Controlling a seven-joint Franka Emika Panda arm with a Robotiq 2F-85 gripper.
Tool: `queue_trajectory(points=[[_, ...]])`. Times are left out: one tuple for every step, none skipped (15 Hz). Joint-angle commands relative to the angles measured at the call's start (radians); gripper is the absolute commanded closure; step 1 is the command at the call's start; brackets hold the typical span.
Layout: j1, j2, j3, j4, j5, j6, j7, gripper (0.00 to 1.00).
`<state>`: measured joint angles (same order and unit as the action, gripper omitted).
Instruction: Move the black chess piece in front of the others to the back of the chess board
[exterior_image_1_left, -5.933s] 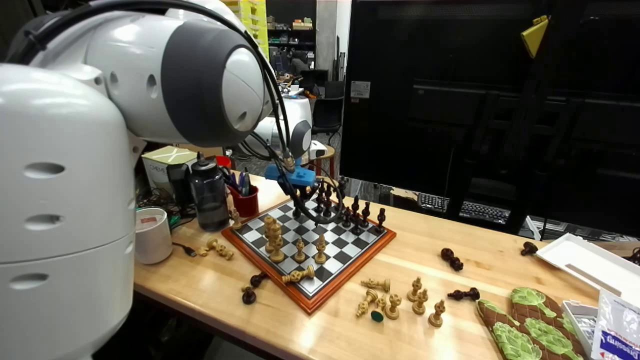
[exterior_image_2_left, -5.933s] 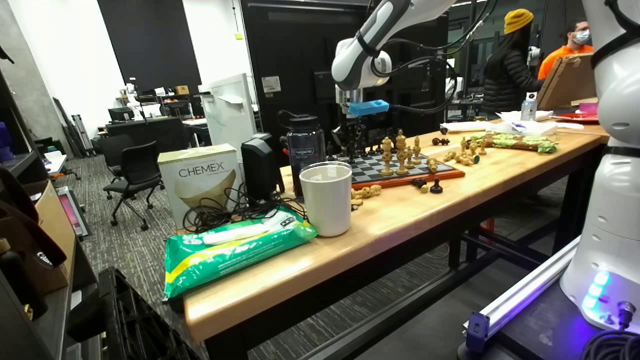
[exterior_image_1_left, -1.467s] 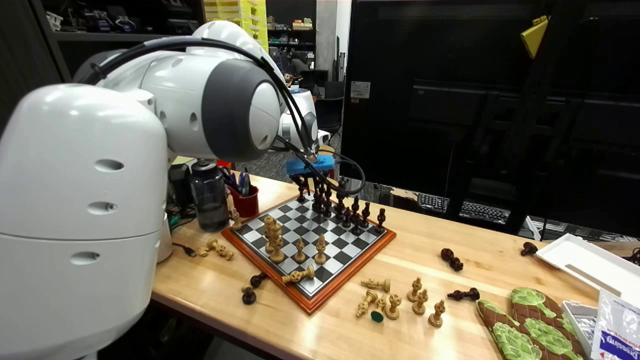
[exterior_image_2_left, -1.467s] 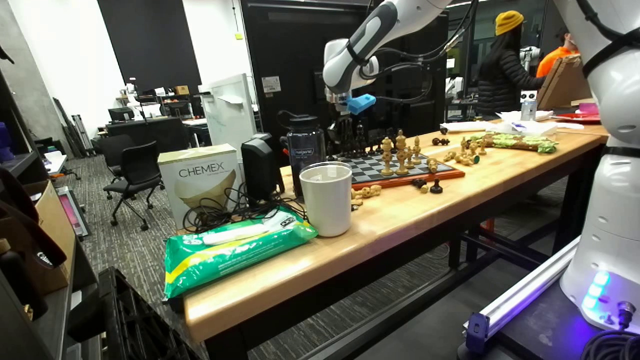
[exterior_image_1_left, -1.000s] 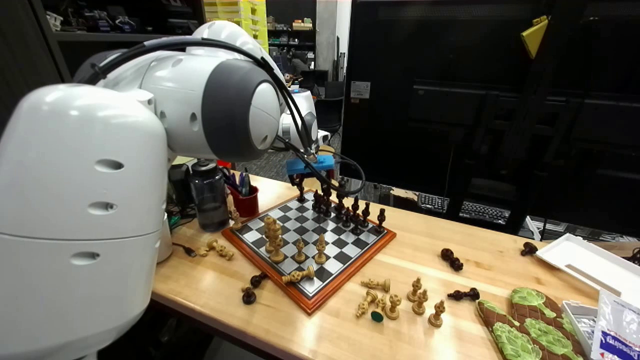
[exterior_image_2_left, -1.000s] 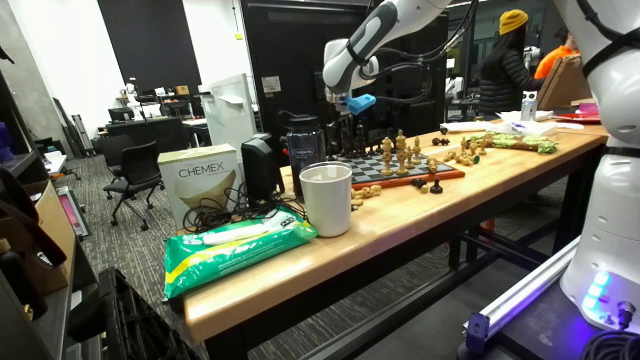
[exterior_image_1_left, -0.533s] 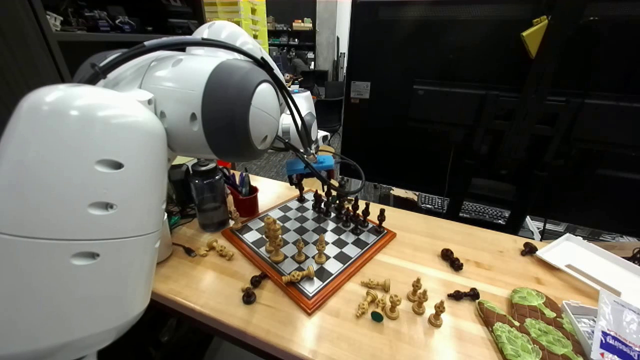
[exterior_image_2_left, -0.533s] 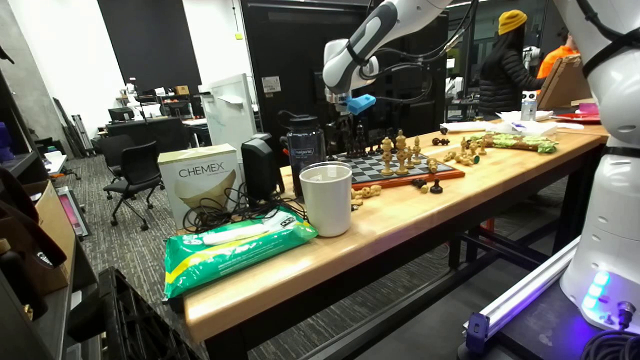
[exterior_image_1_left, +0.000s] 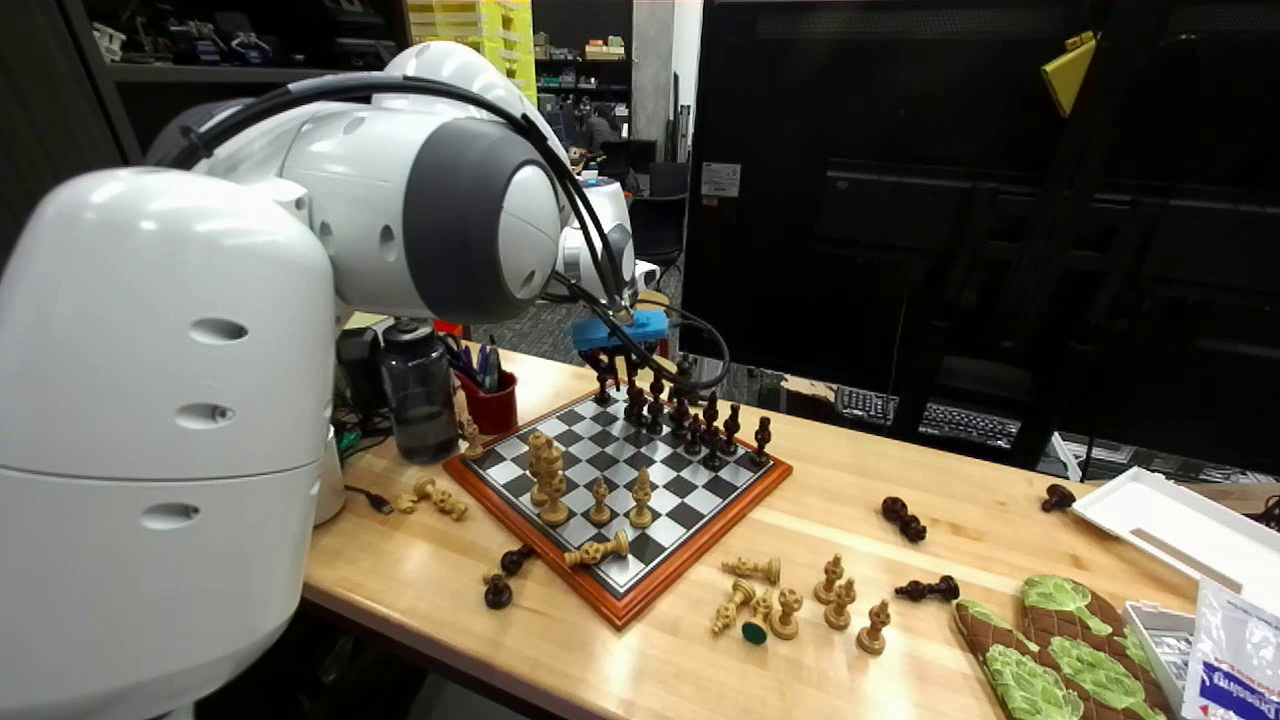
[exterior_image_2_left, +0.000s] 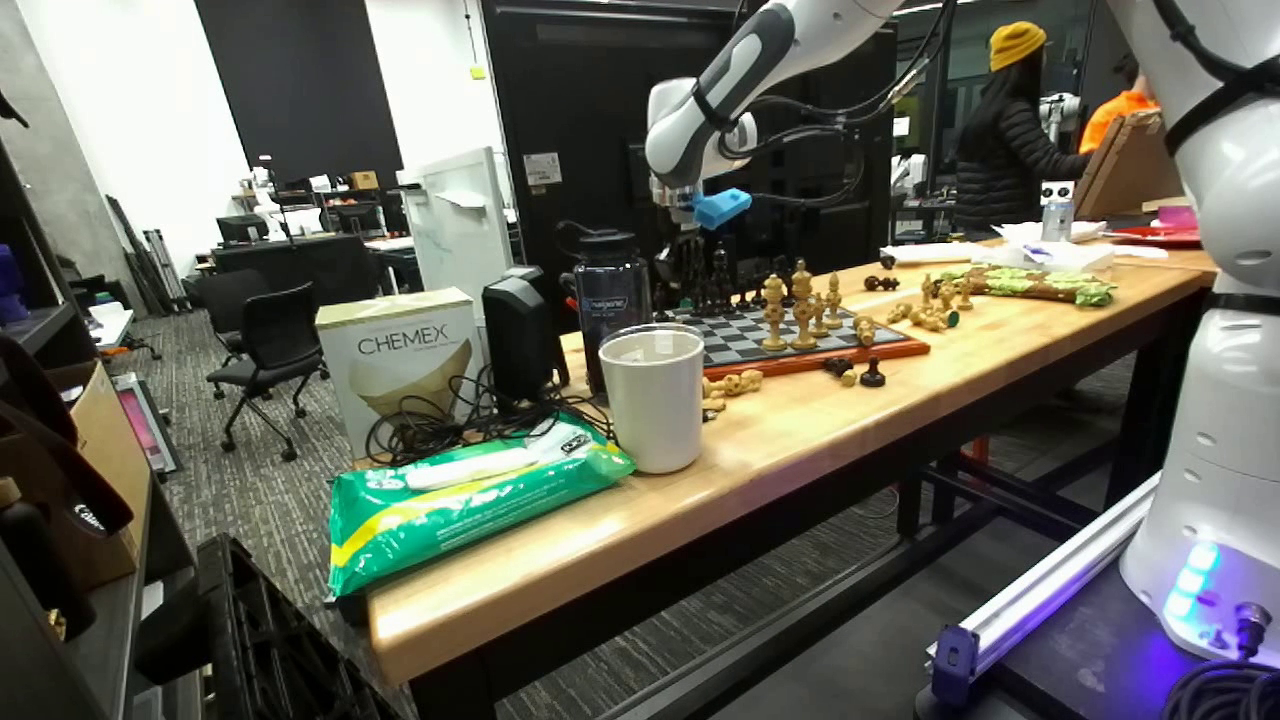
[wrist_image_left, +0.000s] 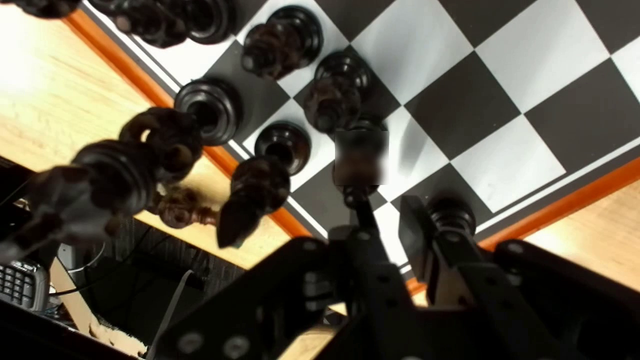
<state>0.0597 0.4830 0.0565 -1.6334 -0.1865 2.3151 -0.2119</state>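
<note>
A long wooden counter (exterior_image_2_left: 790, 430) is carrying the game, and a white robot arm (exterior_image_1_left: 360, 170) is arching over it. A chess board (exterior_image_1_left: 700, 540) with a reddish-brown border is lying flat there, with a dark water bottle (exterior_image_1_left: 418, 395) standing just beside one corner. On the board's far side, dark pieces (exterior_image_1_left: 711, 412) are crowding together; on its near part, pale pieces (exterior_image_1_left: 641, 500) are mostly standing, one lying across the border. Near the far corner the fingers (wrist_image_left: 412, 227) are holding a little apart, a white square showing between them, and they seem to be pinching nothing. Just outside that gap, close beside one finger, a black chess piece (exterior_image_1_left: 602, 388) is standing upright; whether they are touching, the pictures are not showing. This is probably the piece being asked for, though similar neighbours are leaving doubt. No dark piece is clearly standing out in front, so the move is looking mostly done; lifting the fingers away is likely remaining.
</note>
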Motion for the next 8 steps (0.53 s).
queue_trajectory(points=[[0.003, -0.022, -0.003, -0.017, -0.007, -0.006, -0.008, 1.00], [0.005, -0.024, -0.004, -0.018, -0.010, -0.006, -0.007, 1.00], [0.005, -0.026, -0.004, -0.018, -0.011, -0.007, -0.007, 0.74], [0.007, -0.028, -0.005, -0.018, -0.015, -0.008, -0.005, 0.74], [0.008, -0.030, -0.006, -0.019, -0.017, -0.008, -0.004, 0.71], [0.009, -0.032, -0.006, -0.019, -0.018, -0.010, -0.005, 0.65], [0.009, -0.034, -0.006, -0.019, -0.019, -0.010, -0.004, 0.60], [0.010, -0.036, -0.006, -0.020, -0.019, -0.011, -0.005, 0.52]])
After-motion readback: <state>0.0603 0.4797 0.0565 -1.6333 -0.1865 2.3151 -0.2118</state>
